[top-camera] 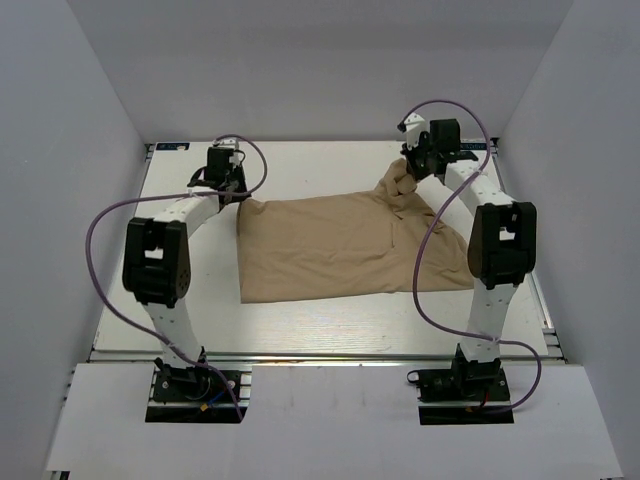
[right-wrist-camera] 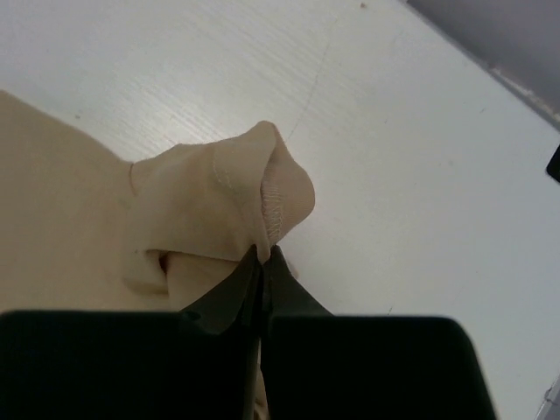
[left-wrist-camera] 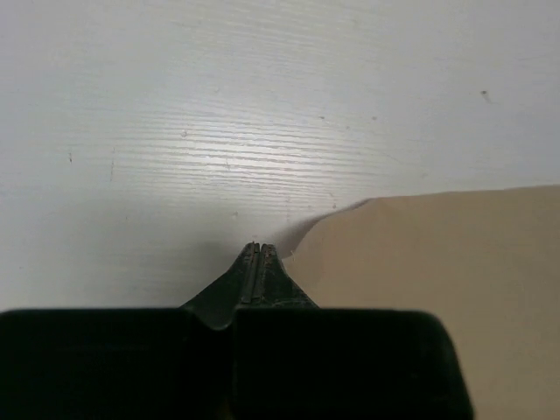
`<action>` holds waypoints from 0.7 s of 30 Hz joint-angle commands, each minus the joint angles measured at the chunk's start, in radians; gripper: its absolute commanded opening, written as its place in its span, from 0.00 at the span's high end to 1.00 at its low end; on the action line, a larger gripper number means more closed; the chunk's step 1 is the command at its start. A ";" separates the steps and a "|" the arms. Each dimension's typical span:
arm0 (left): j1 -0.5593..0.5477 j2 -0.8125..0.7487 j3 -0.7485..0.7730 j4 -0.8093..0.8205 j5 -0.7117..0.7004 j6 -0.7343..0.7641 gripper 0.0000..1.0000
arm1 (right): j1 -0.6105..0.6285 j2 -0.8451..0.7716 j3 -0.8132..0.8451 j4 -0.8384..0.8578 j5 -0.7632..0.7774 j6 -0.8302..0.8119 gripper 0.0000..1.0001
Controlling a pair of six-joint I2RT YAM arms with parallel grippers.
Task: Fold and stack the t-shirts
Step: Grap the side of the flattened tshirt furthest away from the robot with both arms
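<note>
The tan t-shirt (top-camera: 330, 250) lies spread across the middle of the white table. My left gripper (top-camera: 232, 190) is low at the shirt's far left corner. In the left wrist view its jaws (left-wrist-camera: 258, 248) are shut, and the thin edge of the shirt corner (left-wrist-camera: 306, 232) runs into the fingertips. My right gripper (top-camera: 415, 165) is shut on a bunched fold of the shirt (top-camera: 400, 185) at its far right and holds it raised off the table. In the right wrist view the hemmed fabric (right-wrist-camera: 236, 192) bulges out of the shut jaws (right-wrist-camera: 262, 254).
The white table (top-camera: 180, 300) is walled by grey panels on the left, back and right. Purple cables (top-camera: 100, 230) loop beside each arm. The table's far right edge (right-wrist-camera: 516, 83) shows in the right wrist view.
</note>
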 commanded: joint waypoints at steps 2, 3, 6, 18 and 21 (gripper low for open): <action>-0.008 -0.134 -0.072 0.093 0.025 0.020 1.00 | -0.003 -0.075 -0.051 0.112 -0.018 -0.025 1.00; -0.008 -0.134 -0.072 0.102 0.036 0.020 1.00 | -0.002 -0.063 -0.019 0.082 -0.009 -0.022 1.00; -0.008 -0.105 -0.063 0.103 0.036 0.009 1.00 | 0.001 0.023 0.084 0.072 0.071 0.023 1.00; 0.002 0.039 0.104 0.017 0.005 0.009 1.00 | 0.029 0.339 0.435 0.211 0.267 -0.020 0.10; 0.002 0.039 0.113 0.007 0.016 -0.002 0.62 | 0.024 0.280 0.394 0.172 0.260 0.097 0.10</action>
